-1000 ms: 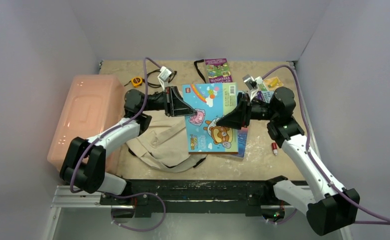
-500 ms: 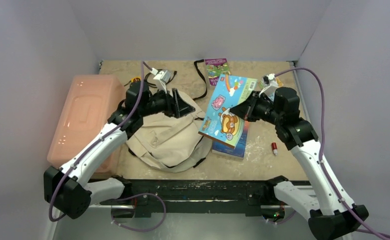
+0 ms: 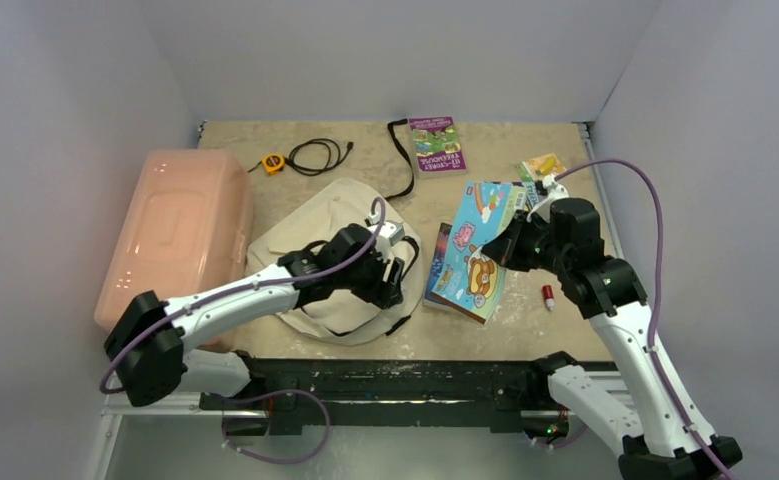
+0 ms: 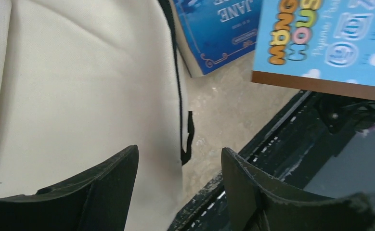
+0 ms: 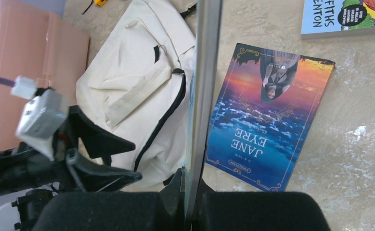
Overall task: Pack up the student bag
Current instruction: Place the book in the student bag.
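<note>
the student bag (image 3: 315,220), a soft cream canvas backpack with black zipper trim, lies flat on the beige table (image 3: 365,150), left of centre. it is between the large rigid pink plastic bin (image 3: 180,230) and the books, with its near edge close to the table's front edge. its front pocket faces up in the right wrist view.

the left gripper (image 3: 393,283) is above the bag's near right edge. in the left wrist view its two black fingers (image 4: 103,187) stand wide apart with nothing between them. cream fabric lies under one finger and bare table under the other. whether the fingers touch the bag cannot be told from these views.

the right gripper (image 3: 510,245) is closed on the edge of a light blue children's book with cartoon bears (image 3: 475,255). it holds the book tilted above the table, just right of the bag. the right wrist view shows this book edge-on (image 5: 202,72), running up from the fingers.

a dark blue "jane eyre" paperback (image 5: 272,115) lies flat on the table, partly under the held book and just beside the bag.

a purple paperback (image 3: 437,143), a coiled black cable (image 3: 320,155) and a small yellow tape measure (image 3: 274,162) lie near the far edge. a small red item (image 3: 547,294) lies right of the books.
</note>
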You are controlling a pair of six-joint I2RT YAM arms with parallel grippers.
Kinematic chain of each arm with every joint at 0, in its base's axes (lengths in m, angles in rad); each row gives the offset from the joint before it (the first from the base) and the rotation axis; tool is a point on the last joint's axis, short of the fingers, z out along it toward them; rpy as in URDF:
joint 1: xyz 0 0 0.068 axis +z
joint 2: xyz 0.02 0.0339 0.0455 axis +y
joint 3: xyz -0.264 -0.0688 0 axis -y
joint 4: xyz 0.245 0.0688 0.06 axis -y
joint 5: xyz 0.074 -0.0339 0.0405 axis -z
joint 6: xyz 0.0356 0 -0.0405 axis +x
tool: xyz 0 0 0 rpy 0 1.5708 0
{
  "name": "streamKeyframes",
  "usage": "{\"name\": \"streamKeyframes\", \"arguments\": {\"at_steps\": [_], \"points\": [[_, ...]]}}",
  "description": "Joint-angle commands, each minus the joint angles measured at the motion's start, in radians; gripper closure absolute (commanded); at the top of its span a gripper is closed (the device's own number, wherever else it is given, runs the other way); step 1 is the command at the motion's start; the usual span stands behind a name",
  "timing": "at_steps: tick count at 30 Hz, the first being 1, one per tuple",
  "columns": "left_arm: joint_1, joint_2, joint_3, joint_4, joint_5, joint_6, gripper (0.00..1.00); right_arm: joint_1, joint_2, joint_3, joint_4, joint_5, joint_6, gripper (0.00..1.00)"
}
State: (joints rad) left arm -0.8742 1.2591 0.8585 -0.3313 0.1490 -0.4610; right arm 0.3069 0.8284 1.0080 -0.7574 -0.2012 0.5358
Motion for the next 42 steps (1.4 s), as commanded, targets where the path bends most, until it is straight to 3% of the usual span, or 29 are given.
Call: {"name": "streamKeyframes", "arguments": {"at_steps": [1, 12, 15, 18, 26, 38, 42], "points": [[-0.014, 0.1, 0.073, -0.006, -0.145, 0.049, 0.44, 0.001, -0.022, -0.009, -0.005, -0.061, -0.05, 1.0], [-0.007, 0.028, 0.079, -0.041, -0.238, 0.103, 0.87, 0.001, -0.049, -0.054, -0.03, -0.266, -0.171, 1.0], [-0.005, -0.004, 0.094, -0.069, -0.25, 0.125, 0.91, 0.001, -0.036, -0.056, -0.039, -0.343, -0.19, 1.0], [-0.005, -0.049, 0.119, -0.096, -0.302, 0.143, 1.0, 0.001, -0.027, -0.043, -0.056, -0.415, -0.205, 1.0], [-0.005, -0.156, 0.252, -0.14, -0.702, 0.219, 1.0, 0.033, -0.031, -0.122, 0.103, -0.789, -0.06, 1.0], [-0.006, -0.146, 0.381, -0.144, -0.618, 0.271, 1.0, 0.157, 0.093, -0.271, 0.407, -0.929, 0.188, 1.0], [-0.006, -0.148, 0.386, -0.145, -0.558, 0.269, 1.0, 0.183, 0.179, -0.307, 0.597, -0.943, 0.373, 1.0]]}}
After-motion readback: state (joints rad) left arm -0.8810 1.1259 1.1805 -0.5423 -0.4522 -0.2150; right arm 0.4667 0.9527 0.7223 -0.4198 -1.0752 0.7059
